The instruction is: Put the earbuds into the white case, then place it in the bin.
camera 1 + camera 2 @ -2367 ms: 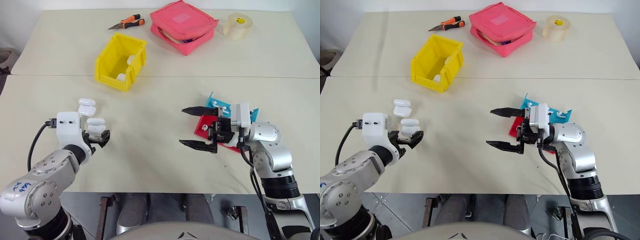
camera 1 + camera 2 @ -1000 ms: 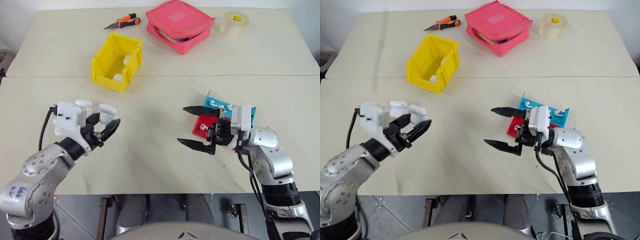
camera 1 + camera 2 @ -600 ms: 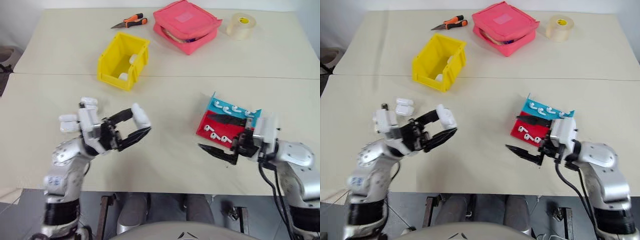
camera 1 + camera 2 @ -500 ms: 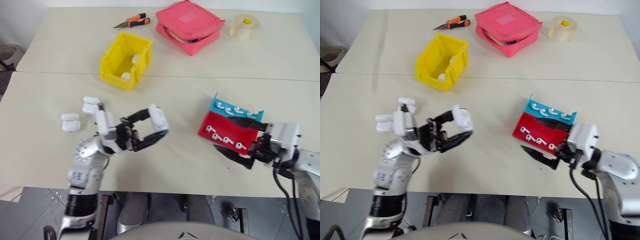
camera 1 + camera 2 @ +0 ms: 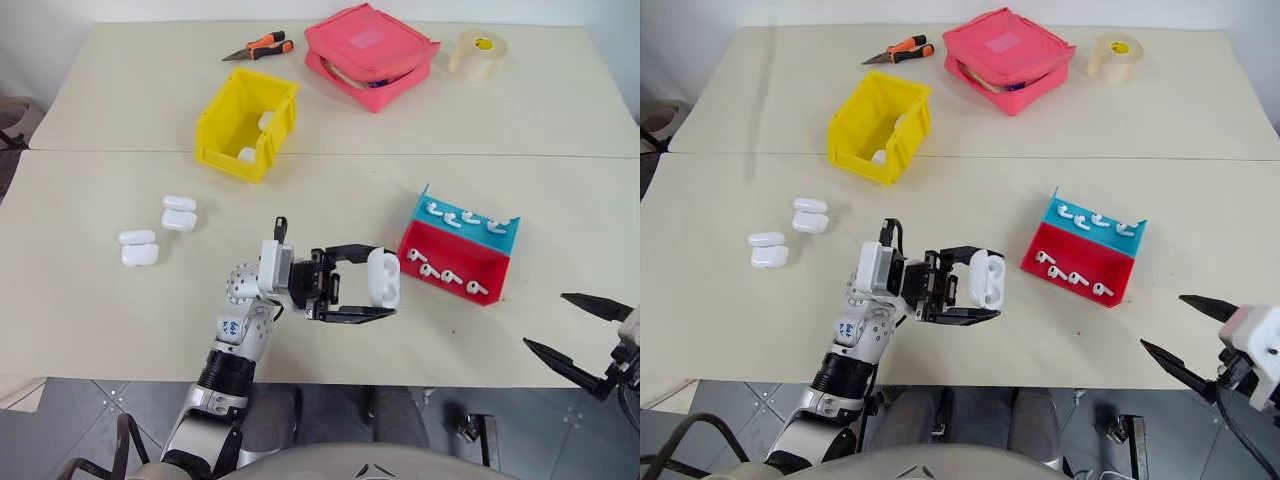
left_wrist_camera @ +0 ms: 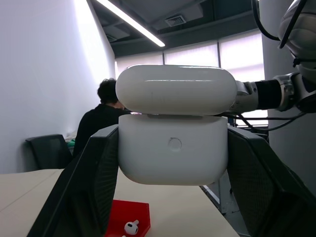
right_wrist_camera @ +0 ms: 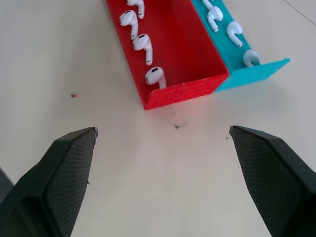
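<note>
Jaws of the left gripper (image 5: 372, 282) clamped the white case (image 5: 383, 277) above the cream bench (image 5: 330, 190) beside the red-and-blue tray (image 5: 458, 253) of earbuds (image 7: 154, 76), while the right gripper (image 5: 578, 335) gaped wide, empty, near the front edge.

pink pouch (image 5: 371, 52), tape roll (image 5: 476, 51), pliers (image 5: 256, 45)

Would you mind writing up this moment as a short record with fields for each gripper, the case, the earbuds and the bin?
left gripper: shut on the white case, held above the table
right gripper: open, holding nothing, at the table's near right edge
earbuds: lying in the red-and-blue tray, in both compartments
spare cases: two, on the table to the left
yellow bin: white items inside, kind unclear
</note>
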